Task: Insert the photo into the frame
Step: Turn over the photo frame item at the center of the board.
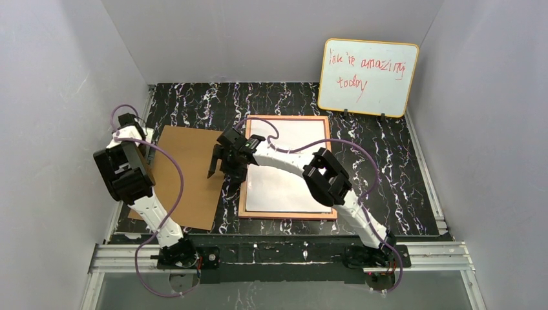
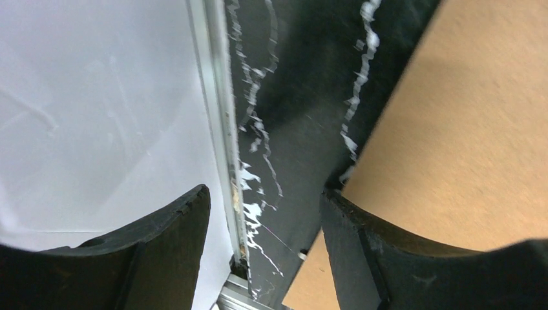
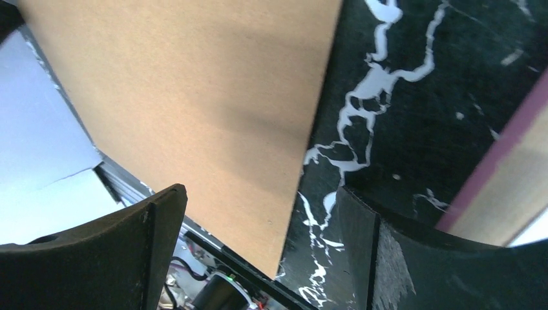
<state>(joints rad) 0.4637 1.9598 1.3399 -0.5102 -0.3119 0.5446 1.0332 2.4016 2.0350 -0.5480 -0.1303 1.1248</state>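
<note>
1. One table (image 1: 388,168), black marble-look top. Everything else sits on it.
2. Two arms. My left arm (image 1: 129,174) is folded up tight against the left wall, with its wrist dropped over the left edge of the board. My right arm (image 1: 326,174) leans left across the frame, and its wrist is out past the frame's left side.
3. One frame (image 1: 284,214), lying flat mid-table with the orange-tan reverse up.
4. One photo (image 1: 278,190), white back up, lying inside the frame. The right arm covers a strip of it from above.
5. One brown backing board (image 1: 187,174), flat to the left of the frame and not touching it. There's a band of bare table between them.
6. One whiteboard (image 1: 368,77), propped at the back right, with red writing on it.
7. Two claws.
   - The left claw (image 2: 265,194) has its jaws partway apart with nothing between them. Its wrist cam shows the metal rail (image 2: 216,97) at the table's edge, and the board's edge running in under one finger. I can't tell whether they touch.
   - The right claw (image 3: 262,188) is spread wide and holds nothing. It hangs over the board's right edge, and the frame's pink rim shows off to one side.
   - The top cam doesn't show me either jaw gap. Only the wrist cams do.
</note>
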